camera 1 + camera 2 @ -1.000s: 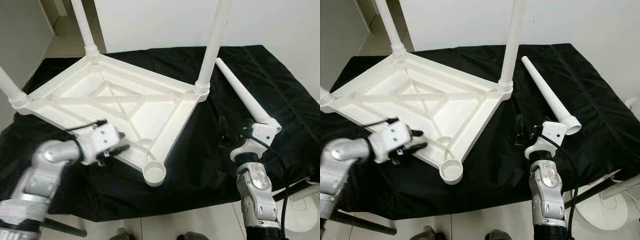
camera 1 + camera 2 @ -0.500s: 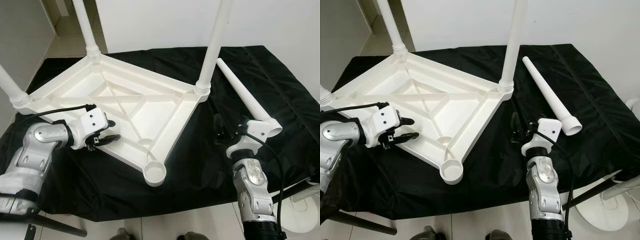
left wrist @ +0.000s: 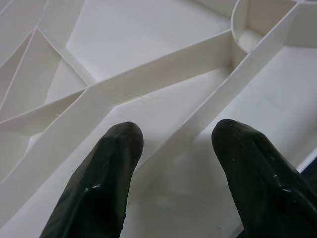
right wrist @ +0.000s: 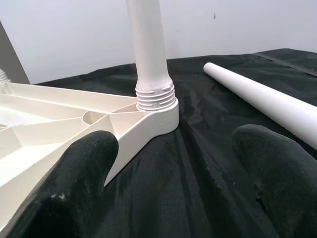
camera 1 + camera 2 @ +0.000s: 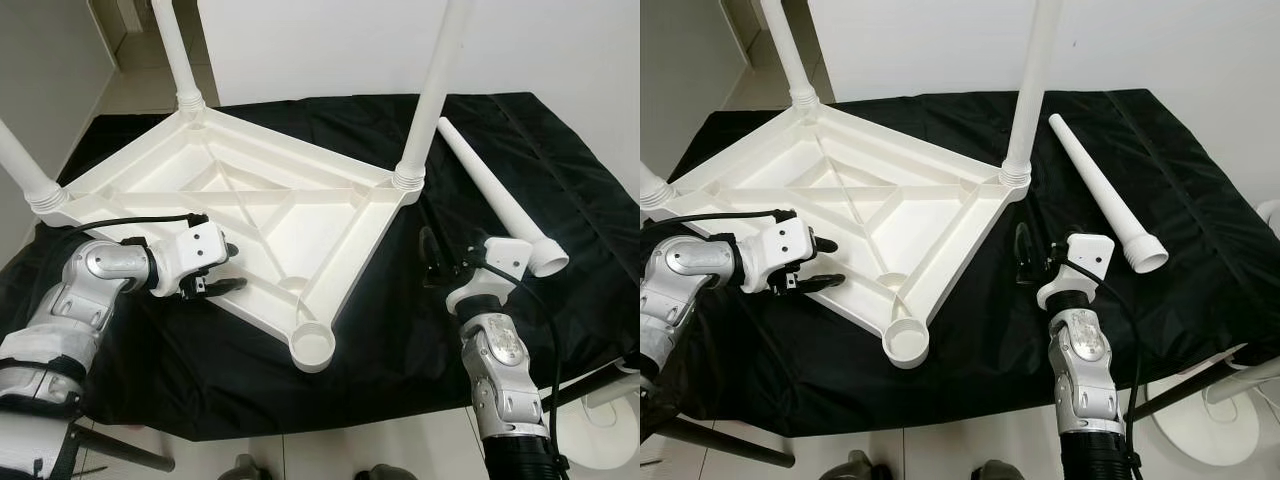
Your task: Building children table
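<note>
We see the white plastic ribbed tabletop (image 5: 250, 210) lying upside down on the black cloth-covered work surface (image 5: 520, 130), three legs already standing in their corners and the near round corner socket (image 5: 312, 346) empty. The loose white tapered plastic leg (image 5: 490, 195) lies on the cloth just beside the tabletop's right corner.

Our left gripper (image 5: 218, 266) sits spread open at the tabletop's near edge, gripping nothing. Our right gripper (image 5: 1025, 262) hovers open over the cloth between the tabletop and the loose leg.

We judge that pushing on the rim could slide the tabletop on the slick cloth, and a clumsy reach could roll the leg away.

The left wrist view shows one finger (image 3: 104, 173) either side of a rib; the right wrist view shows the threaded collar (image 4: 156, 96) of the nearest fitted leg.
</note>
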Motion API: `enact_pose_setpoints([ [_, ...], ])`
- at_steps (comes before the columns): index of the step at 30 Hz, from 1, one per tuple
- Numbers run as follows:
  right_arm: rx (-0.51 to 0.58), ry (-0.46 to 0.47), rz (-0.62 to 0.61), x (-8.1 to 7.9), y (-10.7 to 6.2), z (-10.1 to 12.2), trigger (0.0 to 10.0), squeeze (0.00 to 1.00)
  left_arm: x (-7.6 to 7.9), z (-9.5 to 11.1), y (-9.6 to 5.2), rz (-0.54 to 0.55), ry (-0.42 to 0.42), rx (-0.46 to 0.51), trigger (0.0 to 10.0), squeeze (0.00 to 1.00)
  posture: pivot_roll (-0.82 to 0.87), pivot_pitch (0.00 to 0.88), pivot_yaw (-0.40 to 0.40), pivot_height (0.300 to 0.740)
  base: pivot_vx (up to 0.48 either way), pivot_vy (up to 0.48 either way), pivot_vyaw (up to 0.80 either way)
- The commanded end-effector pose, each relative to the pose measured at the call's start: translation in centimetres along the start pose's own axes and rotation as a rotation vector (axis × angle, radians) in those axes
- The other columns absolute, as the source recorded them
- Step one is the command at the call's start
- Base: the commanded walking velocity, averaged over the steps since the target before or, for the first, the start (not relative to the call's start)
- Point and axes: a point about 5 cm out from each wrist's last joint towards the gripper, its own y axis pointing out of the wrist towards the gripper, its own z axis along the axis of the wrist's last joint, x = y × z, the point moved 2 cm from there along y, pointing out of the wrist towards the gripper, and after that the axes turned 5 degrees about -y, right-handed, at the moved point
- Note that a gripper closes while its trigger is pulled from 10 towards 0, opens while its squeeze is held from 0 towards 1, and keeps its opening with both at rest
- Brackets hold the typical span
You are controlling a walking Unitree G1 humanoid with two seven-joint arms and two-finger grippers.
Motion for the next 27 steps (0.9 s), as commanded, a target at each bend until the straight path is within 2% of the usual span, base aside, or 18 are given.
enact_pose_setpoints([
  [1,0.002,-0.004,0.009,-0.1,0.1,0.0,10.0,0.0,0.6,-0.1,0.3,-0.103,0.028,-0.028,10.0,0.0,-0.11,0.038,0.051,0.74,0.0,0.0,0.0],
  [7,0.0,-0.004,0.006,-0.1,-0.2,-0.1,10.0,0.0,0.4,-0.3,1.0,-0.123,0.03,-0.059,10.0,0.0,-0.12,0.049,0.061,0.74,0.0,0.0,0.0],
  [14,-0.004,-0.006,0.007,-0.1,-0.5,-0.1,10.0,0.0,0.8,-0.9,1.7,-0.186,0.027,-0.097,10.0,0.0,-0.12,0.061,0.061,0.74,0.0,0.0,0.0],
  [21,-0.005,-0.016,0.001,0.2,-0.7,0.0,10.0,0.0,0.0,-0.6,2.0,-0.186,0.039,-0.106,10.0,0.0,-0.13,0.078,0.066,0.74,0.0,0.0,0.0],
  [27,-0.017,-0.017,0.001,0.1,-1.2,-0.2,10.0,0.0,0.0,-0.6,2.4,-0.21,0.057,-0.12,10.0,0.0,-0.14,0.097,0.07,0.74,0.0,0.0,0.0],
])
